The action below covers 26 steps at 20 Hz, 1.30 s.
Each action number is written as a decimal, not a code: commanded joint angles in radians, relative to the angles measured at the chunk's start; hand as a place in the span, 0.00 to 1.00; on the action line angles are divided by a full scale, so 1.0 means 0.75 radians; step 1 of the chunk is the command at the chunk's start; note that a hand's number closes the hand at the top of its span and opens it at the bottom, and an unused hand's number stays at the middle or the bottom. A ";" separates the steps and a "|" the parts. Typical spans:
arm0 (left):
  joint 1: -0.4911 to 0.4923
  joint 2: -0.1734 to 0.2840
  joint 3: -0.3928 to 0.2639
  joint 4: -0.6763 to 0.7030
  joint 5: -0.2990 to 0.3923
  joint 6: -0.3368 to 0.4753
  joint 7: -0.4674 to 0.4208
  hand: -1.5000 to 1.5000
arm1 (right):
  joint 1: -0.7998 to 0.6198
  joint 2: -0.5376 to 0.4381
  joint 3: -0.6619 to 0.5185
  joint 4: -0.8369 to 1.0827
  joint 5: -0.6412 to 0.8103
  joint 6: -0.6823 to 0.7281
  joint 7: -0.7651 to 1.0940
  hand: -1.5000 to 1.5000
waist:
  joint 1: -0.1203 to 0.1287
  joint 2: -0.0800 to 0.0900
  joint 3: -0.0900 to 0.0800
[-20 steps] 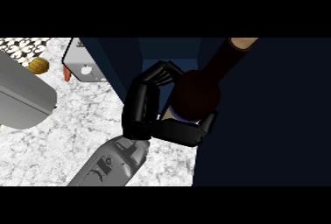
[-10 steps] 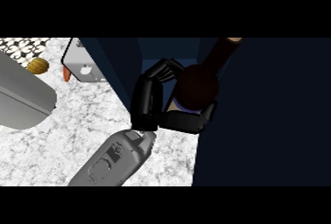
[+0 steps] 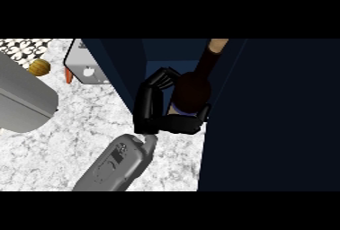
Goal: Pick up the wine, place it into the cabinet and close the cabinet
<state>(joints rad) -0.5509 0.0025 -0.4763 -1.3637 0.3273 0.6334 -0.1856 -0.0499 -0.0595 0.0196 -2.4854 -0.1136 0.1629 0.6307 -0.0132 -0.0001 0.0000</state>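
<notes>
Since half a second back, the bottle has shifted left in the view and deeper between the cabinet walls; bottle neck now close to the top of the scene

One hand in sight. By its place left of centre and the forearm angle I take it for the left hand, but with only one arm showing I can't be sure. Fingers curl round the left side of the dark brown glass wine bottle, thumb hooked under its lower body: a wrapping hold, not spread. Other hand out of view

Bottle sits inside the opening of the dark navy cabinet, tilted, tan neck pointing up and right, lower body just over the white marbled counter edge. Whether its base rests on the cabinet floor I can't tell

Handling judgement: glass, so stiff, smooth, breakable, likely heavy. Best held round the wide body where the hand is now; the neck is too thin to steady it. Set it down upright before letting go

Count: one bottle, one cabinet, one grey forearm. Off to the left, one grey rounded appliance, one small golden-brown round item, one orange sliver, one pale flat box

Door not closed yet
</notes>
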 commanded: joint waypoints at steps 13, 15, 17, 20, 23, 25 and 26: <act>0.008 -0.003 0.017 0.301 -0.003 0.036 -0.299 1.00 | 0.041 0.039 0.061 -0.103 -0.031 -0.014 0.035 0.00 | 0.002 0.001 0.000; -0.017 -0.003 0.097 0.368 0.055 -0.029 -0.342 1.00 | 0.094 0.002 -0.040 -0.105 -0.149 0.053 -0.049 0.00 | -0.005 0.002 0.000; -0.030 -0.003 0.055 0.401 0.058 -0.014 -0.365 1.00 | -0.049 0.013 0.002 -0.127 -0.085 -0.055 0.111 0.00 | 0.001 0.001 -0.001; -0.084 0.009 0.203 0.430 0.039 -0.108 -0.325 1.00 | -0.003 0.008 -0.004 -0.150 -0.118 -0.034 0.093 0.00 | 0.005 0.000 0.000; -0.100 -0.003 0.210 0.508 0.044 -0.122 -0.349 1.00 | -0.066 0.018 0.028 -0.135 -0.081 -0.070 0.139 0.00 | 0.006 0.001 -0.001; -0.154 0.008 0.265 0.558 0.064 -0.180 -0.317 1.00 | 0.031 0.002 -0.056 -0.081 -0.151 0.000 0.016 0.00 | 0.003 0.001 0.000; -0.175 -0.003 0.198 0.559 0.078 -0.136 -0.318 1.00 | 0.005 0.009 -0.034 -0.101 -0.134 -0.016 0.042 0.00 | 0.000 0.001 0.000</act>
<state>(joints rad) -0.6403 0.0022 -0.3345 -0.9872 0.3711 0.5484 -0.4352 -0.0629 -0.0486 0.0252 -2.4784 -0.1128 0.1521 0.6345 -0.0123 0.0006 -0.0001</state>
